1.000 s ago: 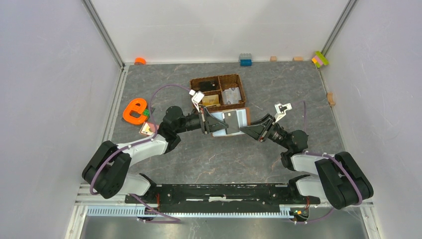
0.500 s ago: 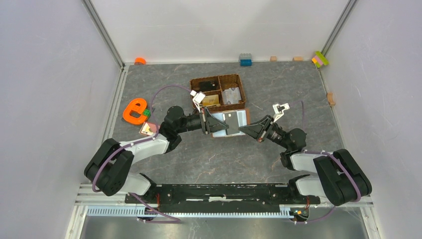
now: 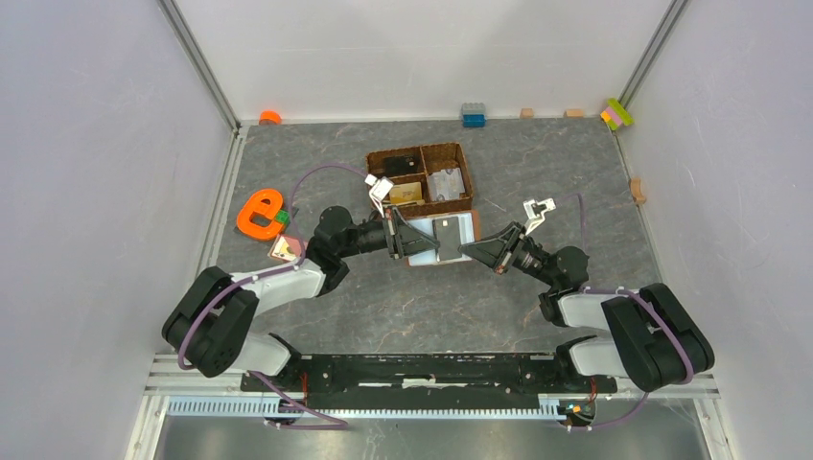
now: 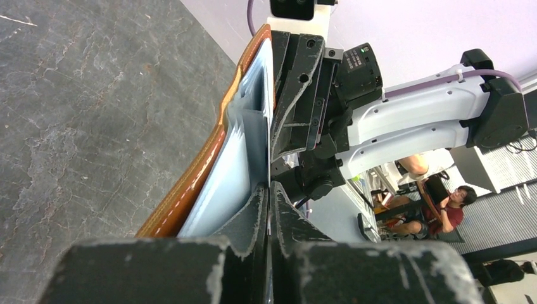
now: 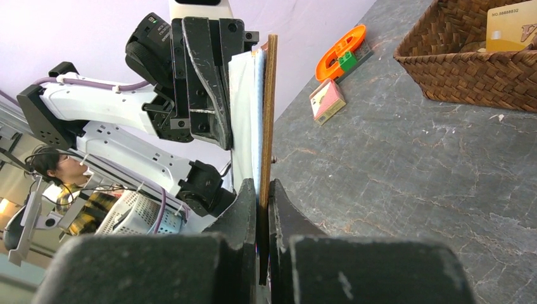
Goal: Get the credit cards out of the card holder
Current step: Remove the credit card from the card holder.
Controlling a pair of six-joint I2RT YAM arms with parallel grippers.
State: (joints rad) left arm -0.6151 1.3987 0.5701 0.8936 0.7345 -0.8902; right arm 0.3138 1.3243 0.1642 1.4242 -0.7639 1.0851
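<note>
Brown leather card holder (image 5: 271,95), pale smooth lining, pinched edge-on by left hand (image 4: 268,190) and right hand (image 5: 264,187)

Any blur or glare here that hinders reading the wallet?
Top external: evenly lit, sharp, soft shadows, no glare. Left wrist: the left fingers are blurred up close, while the card holder stays sharp. Right wrist: the right fingers are likewise soft, the holder's edge crisp.

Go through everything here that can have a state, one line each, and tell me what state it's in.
card holder: open, pale inside facing up, pinched at opposite ends.
left gripper: shut on the card holder.
right gripper: shut on the card holder's brown edge.
gold card: out of the holder, standing in the basket.
</note>
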